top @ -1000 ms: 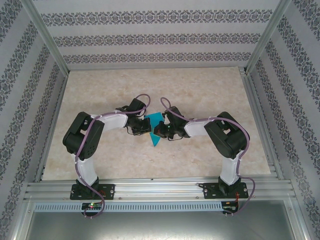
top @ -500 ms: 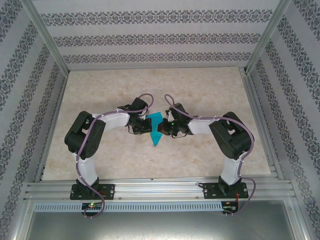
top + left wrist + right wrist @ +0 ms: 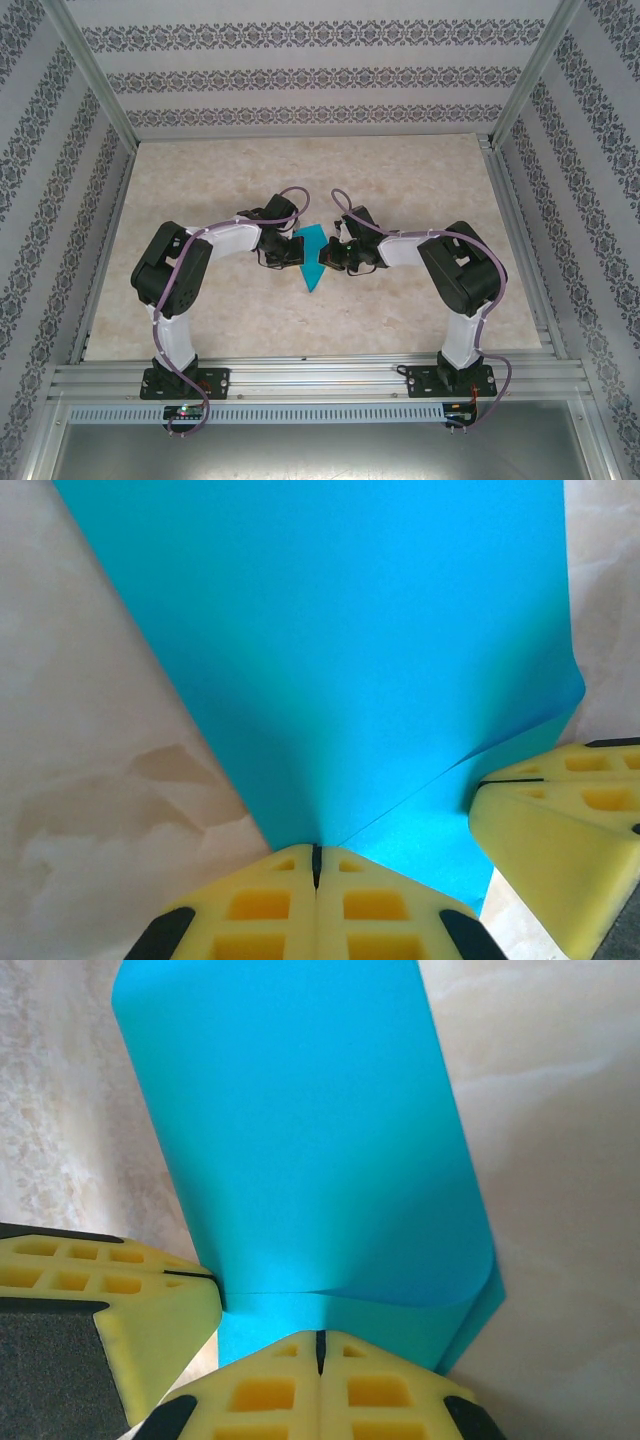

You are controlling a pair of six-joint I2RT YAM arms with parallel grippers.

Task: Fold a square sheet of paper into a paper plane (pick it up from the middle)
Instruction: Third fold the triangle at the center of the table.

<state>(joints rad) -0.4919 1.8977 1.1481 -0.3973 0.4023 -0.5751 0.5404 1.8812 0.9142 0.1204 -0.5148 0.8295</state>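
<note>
The square sheet of paper [image 3: 313, 268] is teal-blue and lies partly folded at the table's middle, narrowing to a point toward me. One flap [image 3: 300, 1130] curls up from a crease over the lower layer [image 3: 290, 1318]. My left gripper [image 3: 298, 252] [image 3: 316, 852] is shut, its tip touching the sheet at the crease's end. My right gripper [image 3: 326, 258] [image 3: 320, 1338] is shut too, its tip against the lower layer. Each wrist view shows the other gripper's yellow fingers [image 3: 560, 820] [image 3: 150, 1310] close by. No paper plane is in view.
The marble-patterned tabletop [image 3: 400, 180] stretches round the sheet on all sides. Aluminium rails [image 3: 320, 378] run along the near edge, and patterned walls [image 3: 300, 80] close the back and sides.
My right arm has drawn its wrist slightly back and swung its elbow to the right, the tip staying at the sheet. The left arm has barely moved.
</note>
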